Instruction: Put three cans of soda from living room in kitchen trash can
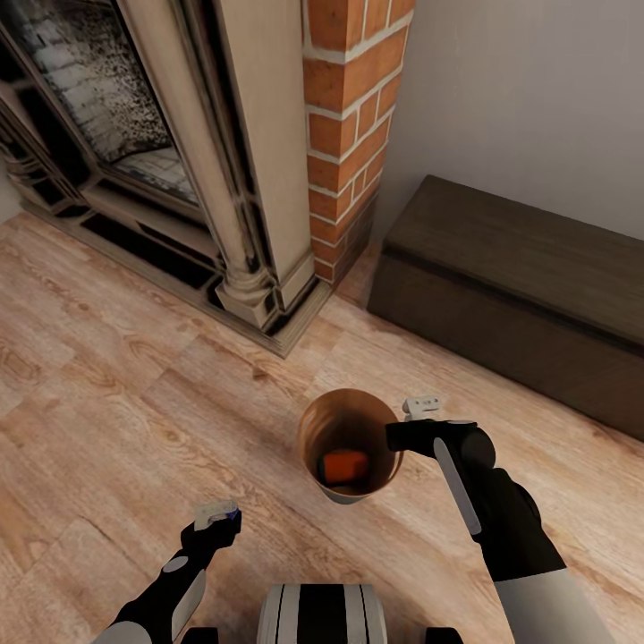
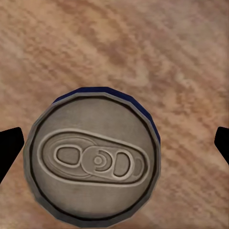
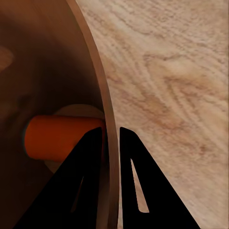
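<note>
The tash can (image 1: 315, 420), pale grey outside and orange-brown inside, sits over the wood floor in front of the fireplace. An orange can of soda (image 1: 344, 465) lies on its side at the bottom (image 3: 62, 136). My right gripper (image 1: 392, 438) is shut on the bin's rim (image 3: 110, 131), one finger inside the wall and one outside. The dark blue can of soda (image 2: 95, 160) stands upright with its silvery top facing the left wrist camera. My left gripper (image 1: 219, 519) is open, its dark fingertips (image 2: 9, 148) wide apart on either side of the can. Only a blue sliver (image 1: 234, 514) shows in the head view.
An ornate fireplace (image 1: 179, 179) with a brick column (image 1: 353, 134) stands ahead on the left. A long low dark bench (image 1: 510, 295) runs along the wall at the right. Bare wood floor (image 1: 107, 411) spreads to the left of the bin.
</note>
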Controlling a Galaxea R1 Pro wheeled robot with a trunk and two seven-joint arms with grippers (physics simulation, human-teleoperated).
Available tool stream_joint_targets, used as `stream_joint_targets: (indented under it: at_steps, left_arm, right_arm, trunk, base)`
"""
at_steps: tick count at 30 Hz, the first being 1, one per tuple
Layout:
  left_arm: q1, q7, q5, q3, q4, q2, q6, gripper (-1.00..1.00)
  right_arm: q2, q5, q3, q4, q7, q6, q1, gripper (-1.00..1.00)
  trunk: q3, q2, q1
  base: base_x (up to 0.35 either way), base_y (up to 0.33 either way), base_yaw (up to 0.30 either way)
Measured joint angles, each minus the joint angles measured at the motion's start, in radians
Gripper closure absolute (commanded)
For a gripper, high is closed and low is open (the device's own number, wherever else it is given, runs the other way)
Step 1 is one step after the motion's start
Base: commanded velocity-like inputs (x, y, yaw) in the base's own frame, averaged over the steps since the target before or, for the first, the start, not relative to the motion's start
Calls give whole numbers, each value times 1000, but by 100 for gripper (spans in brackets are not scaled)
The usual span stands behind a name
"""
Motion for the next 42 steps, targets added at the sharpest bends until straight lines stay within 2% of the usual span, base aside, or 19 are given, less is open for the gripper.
stream_joint_targets:
  at_steps: [12, 16, 21, 25, 38, 42]
  left_arm:
    - [0, 0, 0, -2, 0, 0, 0, -100]
    - [0, 0, 0, -2, 0, 0, 0, -100]
    - [0, 0, 0, -2, 0, 0, 0, -100]
    - [0, 0, 0, -2, 0, 0, 0, -100]
    - [0, 0, 0, -2, 0, 0, 0, -100]
    - [0, 0, 0, -2, 0, 0, 0, -100]
  right_arm:
    - [0, 5, 0, 0, -1, 0, 0, 100]
    - [0, -10, 0, 0, 1, 0, 0, 100]
    - [0, 5, 0, 0, 0, 0, 0, 100]
    - [0, -5, 0, 0, 1, 0, 0, 100]
    - [0, 0, 0, 0, 0, 0, 0, 100]
    - [0, -2, 0, 0, 0, 0, 0, 100]
  trunk:
    - [0, 0, 0]
    - [0, 0, 0]
    - [0, 0, 0]
    - [0, 0, 0]
    - [0, 0, 0]
    - [-12, -28, 15]
  base:
    - [0, 32, 0]
    - [0, 45, 0]
    - [0, 8, 0]
    - [0, 2, 0]
    - [0, 0, 0]
    - [0, 0, 0]
